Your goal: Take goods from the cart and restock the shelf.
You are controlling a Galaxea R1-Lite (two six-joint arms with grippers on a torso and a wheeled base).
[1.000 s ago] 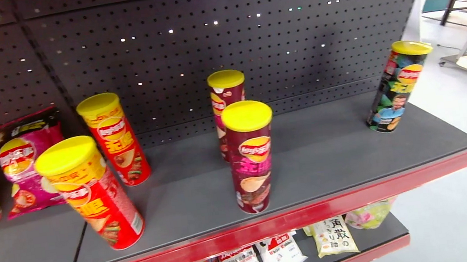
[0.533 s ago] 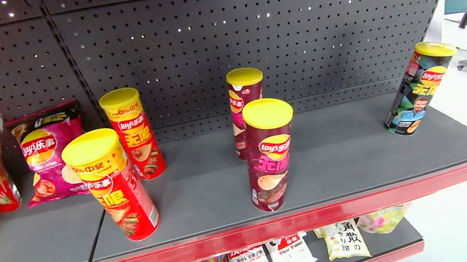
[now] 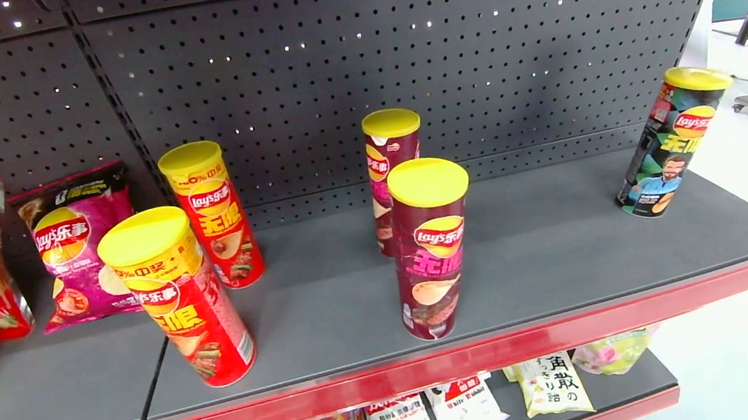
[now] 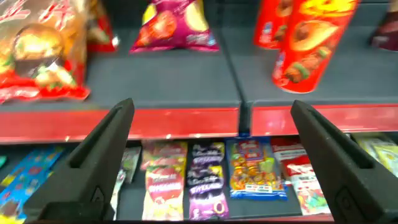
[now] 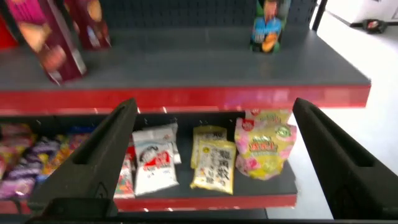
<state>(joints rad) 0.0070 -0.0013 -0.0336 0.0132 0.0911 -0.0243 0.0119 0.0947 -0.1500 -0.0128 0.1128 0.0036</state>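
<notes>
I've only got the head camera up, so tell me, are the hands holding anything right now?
Observer: No. The left hand is open and empty.
Operator: And the right one?
Observer: The right hand is open and empty too.
Operator: Where is the left one aimed?
Observer: At the join between the two red shelf edges, with snack packets below it.
</notes>
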